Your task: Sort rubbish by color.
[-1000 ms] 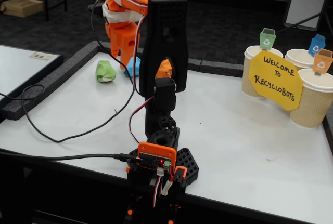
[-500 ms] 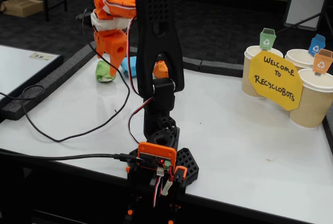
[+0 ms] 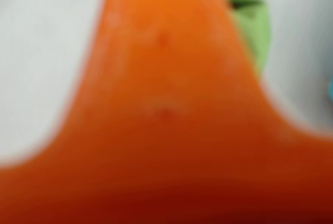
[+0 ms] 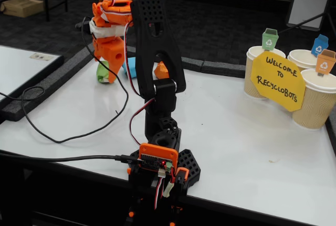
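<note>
Orange and blurred, my gripper point(image 4: 107, 74) stood at the green wad point(image 4: 101, 72) near the far left edge of the table point(image 4: 252, 147), its finger point(image 3: 166, 109) filling nearly the whole wrist view; the jaws were part open. The blue wad point(image 4: 130, 67) lay just beside it, half hidden behind the black arm point(image 4: 156, 68), with the paper cups point(image 4: 315, 100) well apart at the right edge. I judged the risk plain: with the wads so near one another, a closing finger could nudge the blue one, or push the green one toward the edge.
</note>
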